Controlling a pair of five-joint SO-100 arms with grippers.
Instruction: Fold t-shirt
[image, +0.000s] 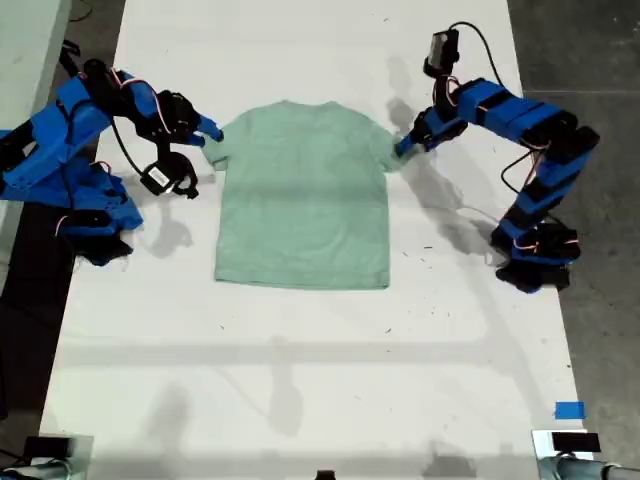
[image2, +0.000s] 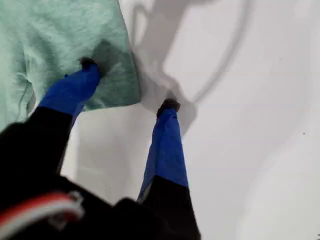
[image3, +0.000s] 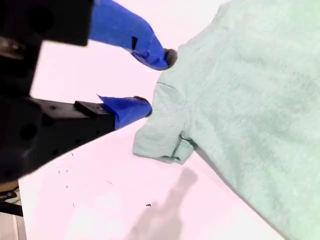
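**Item 1: my first gripper**, on the arm at the exterior view's right. Jaws spread wide. One blue fingertip presses onto a sleeve of the t-shirt. The other fingertip rests on the bare white table, just outside the sleeve's hem. The hem edge runs between the two tips. Nothing is clamped.

**Item 2: my second gripper**, on the arm at the exterior view's left. Jaws parted to a moderate gap, with bare table showing between them. One fingertip is above the shoulder edge of the t-shirt. The other hovers well above the edge of the other sleeve. Just beyond that tip the sleeve is rumpled, its cuff curled over on itself. Nothing is clamped.

**Item 3: t-shirt**, pale mint green and plain. It lies between the two grippers, one sleeve at each. The body is spread flat on the table, with the round neck on the side farther from the exterior camera and the hem nearer to it. The body is smooth, with faint creases only.

**Item 4: blue tape patch**. It is stuck to the table well away from both grippers, near the exterior view's lower right corner.
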